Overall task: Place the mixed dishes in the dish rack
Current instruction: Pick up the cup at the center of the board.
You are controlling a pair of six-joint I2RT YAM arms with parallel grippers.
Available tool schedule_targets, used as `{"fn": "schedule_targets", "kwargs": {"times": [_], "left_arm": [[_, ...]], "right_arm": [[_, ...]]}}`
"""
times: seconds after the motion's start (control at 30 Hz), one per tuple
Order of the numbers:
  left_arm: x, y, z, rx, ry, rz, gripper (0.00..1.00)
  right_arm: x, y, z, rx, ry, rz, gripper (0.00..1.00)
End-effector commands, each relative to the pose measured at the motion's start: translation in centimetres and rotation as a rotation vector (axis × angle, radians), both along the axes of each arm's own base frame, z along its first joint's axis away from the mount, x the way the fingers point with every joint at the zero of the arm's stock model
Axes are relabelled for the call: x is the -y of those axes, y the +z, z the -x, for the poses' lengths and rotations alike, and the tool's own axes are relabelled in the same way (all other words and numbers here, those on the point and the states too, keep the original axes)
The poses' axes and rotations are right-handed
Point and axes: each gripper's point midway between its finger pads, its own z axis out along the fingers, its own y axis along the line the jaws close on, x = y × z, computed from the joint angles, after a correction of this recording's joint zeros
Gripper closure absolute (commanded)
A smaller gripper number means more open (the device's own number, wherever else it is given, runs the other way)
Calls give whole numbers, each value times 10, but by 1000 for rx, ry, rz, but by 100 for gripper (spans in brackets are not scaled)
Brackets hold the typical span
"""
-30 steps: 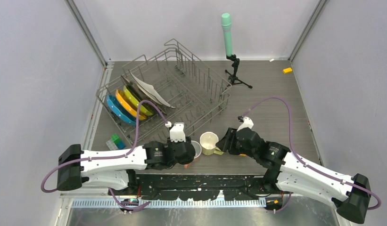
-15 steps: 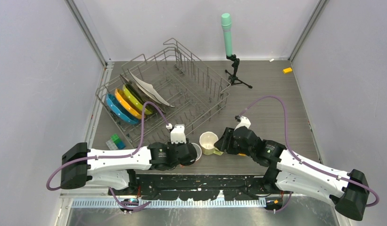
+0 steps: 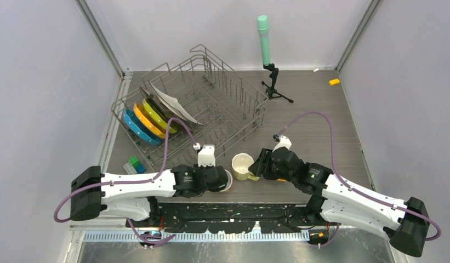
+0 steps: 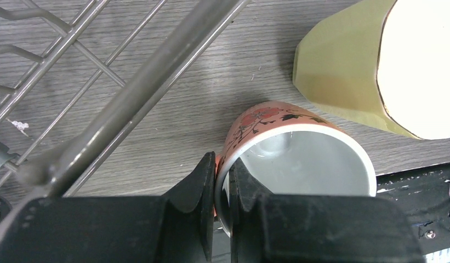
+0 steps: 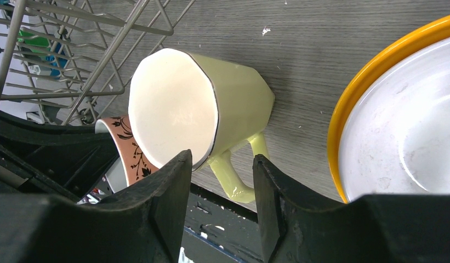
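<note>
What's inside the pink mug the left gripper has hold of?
Inside the pink mug, bare white glaze and one finger of the left gripper, which pinches the rim. The gripper body covers the mug's near side.

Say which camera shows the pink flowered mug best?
The left wrist view shows the pink flowered mug close up, rim pinched by the left pincer. The top view shows its rim beside the arm; the right wrist view, a sliver behind the pale-yellow mug.
</note>
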Motion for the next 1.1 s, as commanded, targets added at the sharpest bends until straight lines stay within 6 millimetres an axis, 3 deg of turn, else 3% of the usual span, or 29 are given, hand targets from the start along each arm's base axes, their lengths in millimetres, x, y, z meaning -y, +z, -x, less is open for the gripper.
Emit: {"fn": "schedule_targets", "kwargs": {"times": [0.0, 0.17, 0.3, 0.57, 0.93, 1.07], "left_arm": [[4, 21, -6, 52, -53, 18, 100], [7, 42, -6, 91, -112, 60, 100], [10, 70, -3, 121, -174, 122, 100], [35, 164, 6, 299, -433, 397, 100], [37, 247, -29, 352, -603, 725, 100], [35, 265, -37, 370, -691, 806, 100]], "right_arm": [[-11, 21, -4, 46, 10, -78, 45], [-13, 32, -3, 68, 12, -139, 38], [-14, 45, -2, 97, 22, -176, 35], [-16, 91, -4, 223, 64, -251, 30], [-11, 143, -5, 332, 72, -303, 27], [-15, 170, 1, 337, 100, -364, 23]]}}
